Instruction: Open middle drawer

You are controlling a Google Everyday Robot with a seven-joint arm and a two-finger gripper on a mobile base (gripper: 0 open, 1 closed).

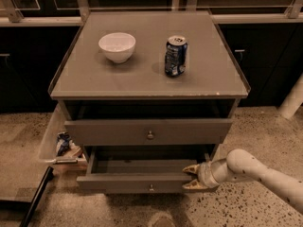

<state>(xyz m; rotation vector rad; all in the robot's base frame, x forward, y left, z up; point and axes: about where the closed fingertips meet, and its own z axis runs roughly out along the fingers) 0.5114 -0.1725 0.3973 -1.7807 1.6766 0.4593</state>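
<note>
The pincer (191, 177) sits at the right end of the front of the middle drawer (128, 182). Its arm (265, 174) runs off the right edge. The upper drawer (118, 131) hides the back of the middle drawer's inside. The print on the can (175, 56) is too blurred to read, as is the clutter (64, 145) in the clear bin (49, 136) at left. A white post (293, 98) is cut by the right edge.

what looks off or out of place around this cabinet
Two things. The gripper sits at the right front corner of the part-open middle drawer, not at its knob. A bin of jumbled packets sits against the left side of the cabinet. The bowl and can stand upright.
</note>
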